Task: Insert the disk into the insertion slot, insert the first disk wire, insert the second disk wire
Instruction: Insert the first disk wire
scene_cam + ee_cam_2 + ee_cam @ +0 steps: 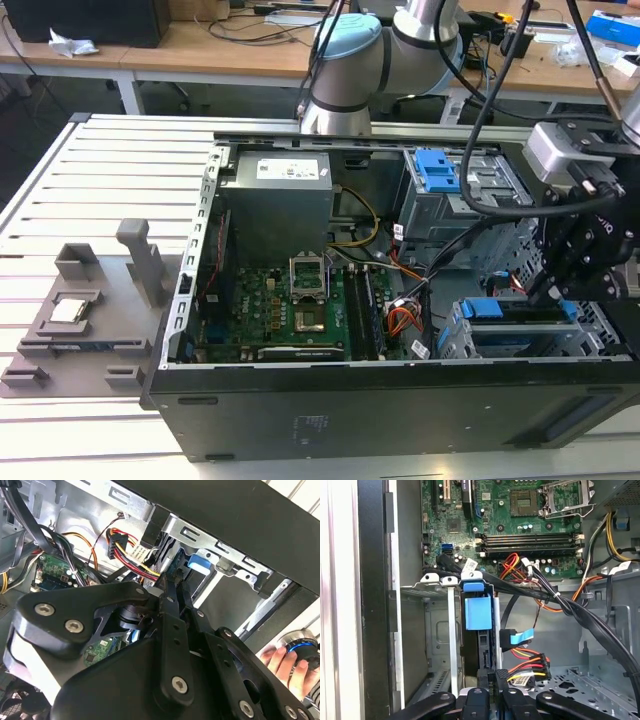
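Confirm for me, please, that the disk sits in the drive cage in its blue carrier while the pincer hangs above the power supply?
Not quite. The disk does sit in the insertion slot in its blue carrier, but the pincer hangs at that cage, not above the power supply, as the exterior view shows.

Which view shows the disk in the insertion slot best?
The first wrist view: the disk sits centred, its blue carrier end facing the camera inside the insertion slot. The exterior view shows it from afar, beside the end effector. The second wrist view catches a blue corner beyond the end effector's linkage.
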`<action>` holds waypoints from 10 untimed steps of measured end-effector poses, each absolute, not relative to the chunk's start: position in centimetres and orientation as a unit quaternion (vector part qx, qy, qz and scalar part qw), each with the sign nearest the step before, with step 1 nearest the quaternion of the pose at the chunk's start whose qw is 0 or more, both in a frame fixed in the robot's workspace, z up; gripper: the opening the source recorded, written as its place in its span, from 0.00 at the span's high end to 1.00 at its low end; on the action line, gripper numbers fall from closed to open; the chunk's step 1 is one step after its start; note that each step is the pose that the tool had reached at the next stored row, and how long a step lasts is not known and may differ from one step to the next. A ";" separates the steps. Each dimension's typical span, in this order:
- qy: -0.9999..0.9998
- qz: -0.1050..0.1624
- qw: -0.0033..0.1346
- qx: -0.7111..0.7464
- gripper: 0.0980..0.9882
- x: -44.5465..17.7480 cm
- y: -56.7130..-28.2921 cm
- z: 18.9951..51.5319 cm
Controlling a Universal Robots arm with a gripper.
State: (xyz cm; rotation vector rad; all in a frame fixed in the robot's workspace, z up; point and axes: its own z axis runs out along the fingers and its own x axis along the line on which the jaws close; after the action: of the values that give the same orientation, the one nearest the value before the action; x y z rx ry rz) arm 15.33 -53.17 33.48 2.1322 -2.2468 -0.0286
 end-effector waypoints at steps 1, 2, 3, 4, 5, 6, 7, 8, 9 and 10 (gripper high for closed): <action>-0.725 -0.009 0.022 0.688 0.92 15.3 -53.2 33.5; -0.725 -0.009 0.022 0.688 0.92 15.3 -53.2 33.5; -0.725 -0.009 0.022 0.688 0.92 15.3 -53.2 33.4; -0.725 -0.010 0.022 0.688 0.92 15.3 -53.2 33.4; -0.725 -0.010 0.021 0.688 0.91 15.3 -53.2 33.3; -0.725 -0.010 0.021 0.688 0.91 15.3 -53.2 33.3; -0.725 -0.009 0.022 0.688 0.84 15.3 -53.2 33.9; -0.725 -0.009 0.022 0.688 0.84 15.3 -53.2 34.3; -0.725 -0.009 0.022 0.688 0.84 15.3 -53.2 35.1; -0.725 -0.009 0.022 0.688 0.84 15.3 -53.1 35.4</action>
State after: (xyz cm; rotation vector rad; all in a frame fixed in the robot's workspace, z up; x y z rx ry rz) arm 15.32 -53.12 35.42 2.1318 -2.2466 -0.0278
